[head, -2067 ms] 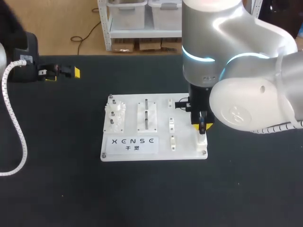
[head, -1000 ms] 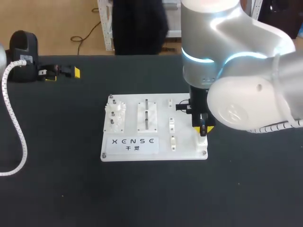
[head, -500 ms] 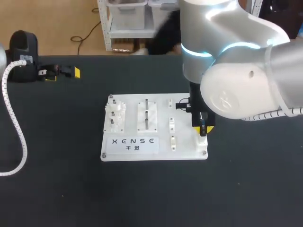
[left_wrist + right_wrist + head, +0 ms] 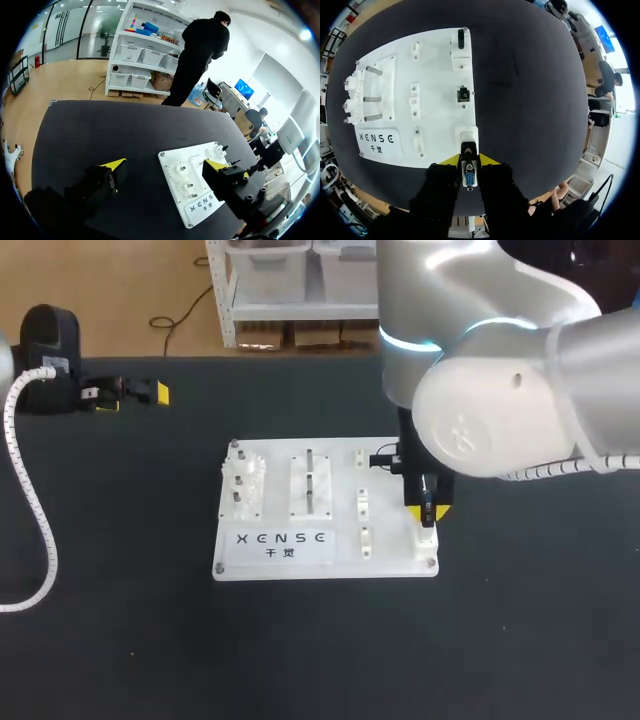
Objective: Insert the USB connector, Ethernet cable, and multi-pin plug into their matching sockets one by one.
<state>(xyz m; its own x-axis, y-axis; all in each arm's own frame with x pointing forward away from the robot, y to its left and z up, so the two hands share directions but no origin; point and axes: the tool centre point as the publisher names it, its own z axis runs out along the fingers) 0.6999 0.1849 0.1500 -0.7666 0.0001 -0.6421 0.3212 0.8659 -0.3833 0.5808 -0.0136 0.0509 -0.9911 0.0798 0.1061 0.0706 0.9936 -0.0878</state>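
A white socket board point(image 4: 390, 558) lies mid-table. My right gripper point(image 4: 428, 513) hangs over its front right corner. In the right wrist view the right gripper point(image 4: 469, 161) is shut on the multi-pin plug point(image 4: 469, 179), a dark plug with a blue pin face, whose nose meets a white socket block point(image 4: 469, 136) just ahead. Farther ahead sit a small square socket point(image 4: 464, 93) and a block with a black plug point(image 4: 460, 38) standing in it. My left gripper point(image 4: 133, 397) rests open and empty at the far left; in its own view the left gripper point(image 4: 165, 164) faces the board point(image 4: 176, 162).
On the board's left stand white gears on posts point(image 4: 243, 483), a flat plate with three metal posts beside them, and small white clips point(image 4: 363, 502). A white ribbed hose point(image 4: 30, 490) curves along the left edge. My right arm's bulky elbow point(image 4: 500, 410) overhangs the table's right half.
The right arm's elbow has swung a little to the left above the board. Its gripper stays at the same corner with the plug; the left arm has not moved.
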